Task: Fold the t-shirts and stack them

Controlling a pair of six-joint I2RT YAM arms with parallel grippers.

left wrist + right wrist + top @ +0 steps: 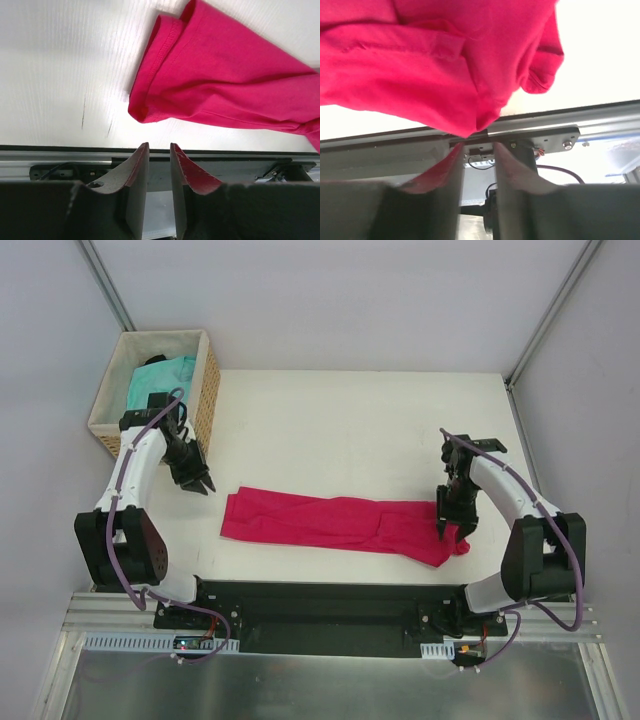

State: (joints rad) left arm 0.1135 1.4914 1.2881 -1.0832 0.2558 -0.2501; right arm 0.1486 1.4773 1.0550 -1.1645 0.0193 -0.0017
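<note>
Crimson-pink t-shirt (340,525) stretched out between two arms on the white surface (350,430).
It lies in a long, rumpled band across the near side. The left pincer (203,487) hangs just past its left end, apart from the cloth. The right pincer (447,529) points down over its bunched right end. A turquoise t-shirt (158,380) sits in the wicker basket (208,390) at the far left.

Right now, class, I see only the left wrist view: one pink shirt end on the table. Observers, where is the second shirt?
Observer: The turquoise shirt lies in the basket, far left.
Operator: Where does the pink one end?
Observer: The pink shirt runs along the near edge of the table; its bunched right end is at the right hand.
Operator: Is it gripped?
Observer: No; the jaws stand apart, cloth beyond their tips.
</note>
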